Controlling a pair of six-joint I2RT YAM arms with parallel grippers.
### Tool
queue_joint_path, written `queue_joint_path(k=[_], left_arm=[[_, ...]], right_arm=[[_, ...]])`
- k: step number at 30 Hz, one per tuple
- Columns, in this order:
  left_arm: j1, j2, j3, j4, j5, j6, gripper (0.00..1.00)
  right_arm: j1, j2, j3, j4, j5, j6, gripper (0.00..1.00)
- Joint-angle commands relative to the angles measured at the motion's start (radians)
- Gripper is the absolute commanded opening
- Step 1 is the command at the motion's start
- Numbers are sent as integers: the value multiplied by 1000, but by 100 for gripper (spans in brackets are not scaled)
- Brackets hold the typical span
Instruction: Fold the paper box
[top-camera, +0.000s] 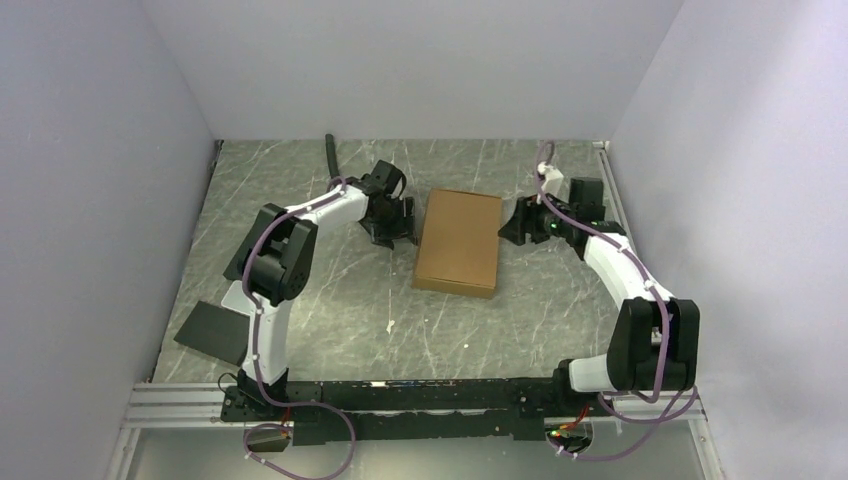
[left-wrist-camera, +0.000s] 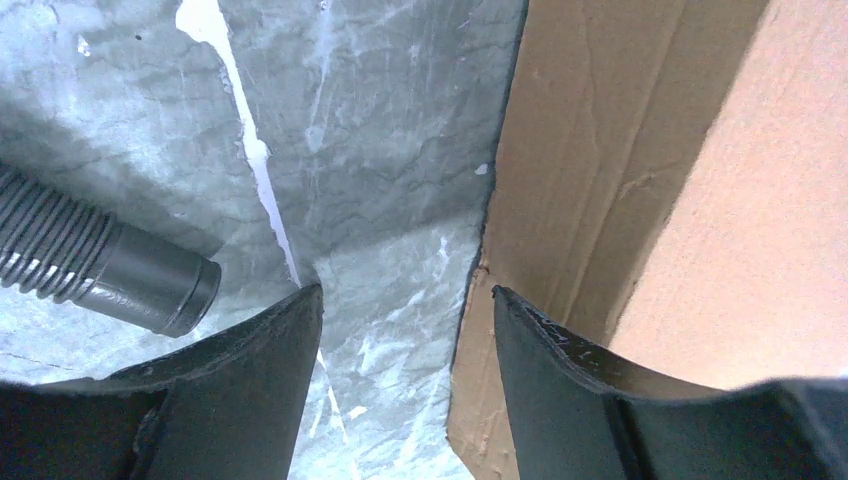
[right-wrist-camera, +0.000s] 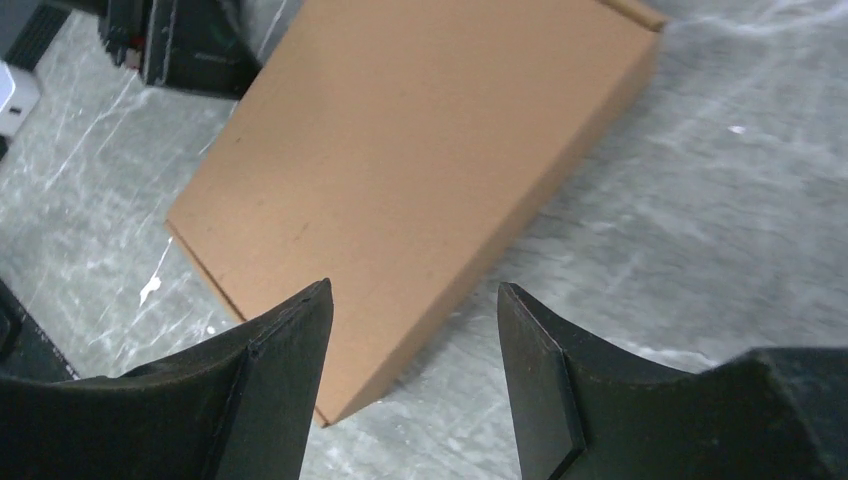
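Note:
The paper box (top-camera: 459, 241) lies flat and closed on the table's middle, a shallow brown cardboard mailer. My left gripper (top-camera: 398, 226) hovers at its left side, open; in the left wrist view the box's side wall (left-wrist-camera: 560, 200) runs just past the right fingertip (left-wrist-camera: 540, 340), and nothing sits between the jaws (left-wrist-camera: 405, 300). My right gripper (top-camera: 512, 226) stands just off the box's right edge, open and empty. In the right wrist view the box's lid (right-wrist-camera: 400, 170) fills the space beyond the fingertips, and the gap (right-wrist-camera: 412, 295) frames its near corner and bare table.
A black ribbed hose (top-camera: 331, 160) lies at the back left and shows next to the left finger as (left-wrist-camera: 90, 265). A dark flat sheet (top-camera: 212, 331) rests at the table's left front edge. Grey walls close in on three sides.

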Motion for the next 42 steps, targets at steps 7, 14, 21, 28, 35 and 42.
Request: queue_joint_path(k=[7, 14, 21, 28, 35, 42], left_arm=[[-5, -141, -138, 52, -217, 128, 74], [-4, -335, -184, 56, -388, 185, 81], [17, -486, -271, 95, -293, 203, 73], [21, -321, -217, 105, -122, 159, 32], [-12, -105, -142, 220, 74, 115, 22], [-89, 4, -144, 377, 289, 29, 23]], right_arm=[[-155, -26, -53, 105, -190, -59, 72], [-202, -50, -53, 86, -248, -87, 74], [-203, -58, -63, 119, -210, -39, 73], [-200, 8, -87, 173, 26, 150, 31], [-135, 191, -33, 113, 74, 175, 4], [-29, 323, 20, 102, -44, 216, 4]])
